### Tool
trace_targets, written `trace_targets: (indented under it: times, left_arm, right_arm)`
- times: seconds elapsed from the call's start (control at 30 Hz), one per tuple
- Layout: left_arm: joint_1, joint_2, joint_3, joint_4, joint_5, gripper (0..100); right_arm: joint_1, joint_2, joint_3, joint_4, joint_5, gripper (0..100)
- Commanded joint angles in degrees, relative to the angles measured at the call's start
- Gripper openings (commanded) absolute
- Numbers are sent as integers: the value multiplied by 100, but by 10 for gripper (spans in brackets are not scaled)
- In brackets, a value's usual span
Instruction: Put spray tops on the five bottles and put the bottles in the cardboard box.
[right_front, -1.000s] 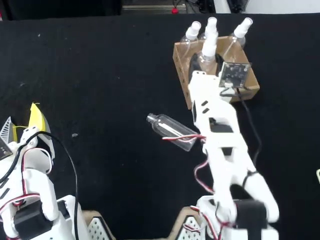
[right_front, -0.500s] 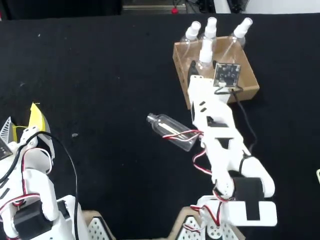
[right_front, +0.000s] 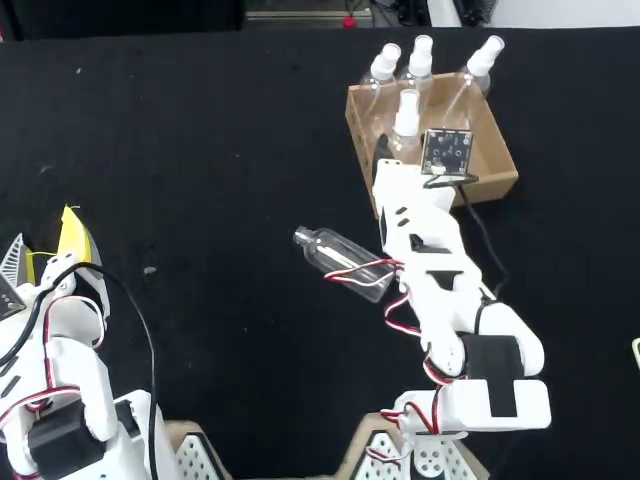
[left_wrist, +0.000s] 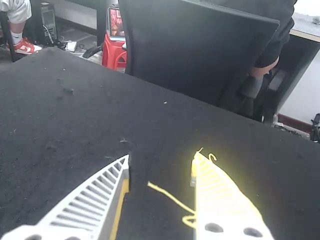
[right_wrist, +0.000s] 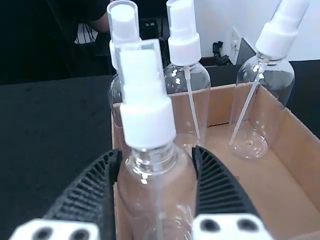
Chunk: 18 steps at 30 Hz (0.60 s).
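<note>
The right gripper (right_wrist: 154, 167), jaws pinching the held bottle (right_wrist: 150, 130) just below its spray top, has come down and drawn back over the last second. The bottle now stands lower, inside the near corner of the cardboard box (right_front: 497, 168), in front of the three bottles (right_front: 420, 62) along the far wall; whether it rests on the box floor I cannot tell. That makes four nearly boxed, with letting go the likely next step, while the topless bottle (right_front: 345, 264) lies unmoved on the counter (right_front: 200, 150) and the left gripper (left_wrist: 160, 187) waits with jaws spread.
</note>
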Motion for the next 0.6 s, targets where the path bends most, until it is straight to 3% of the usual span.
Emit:
trace_targets:
  times: [0.0, 0.33, 0.57]
  left_arm:
    - [-4, -26, -277, 44, 44, 200]
    - [-4, -26, -268, 44, 44, 200]
    - [-4, -26, -259, 44, 18, 200]
  right_arm:
    - [105, -22, -259, -185, 18, 114]
    - [-193, -22, -40, -193, 18, 357]
    - [-229, -22, -57, -202, 18, 368]
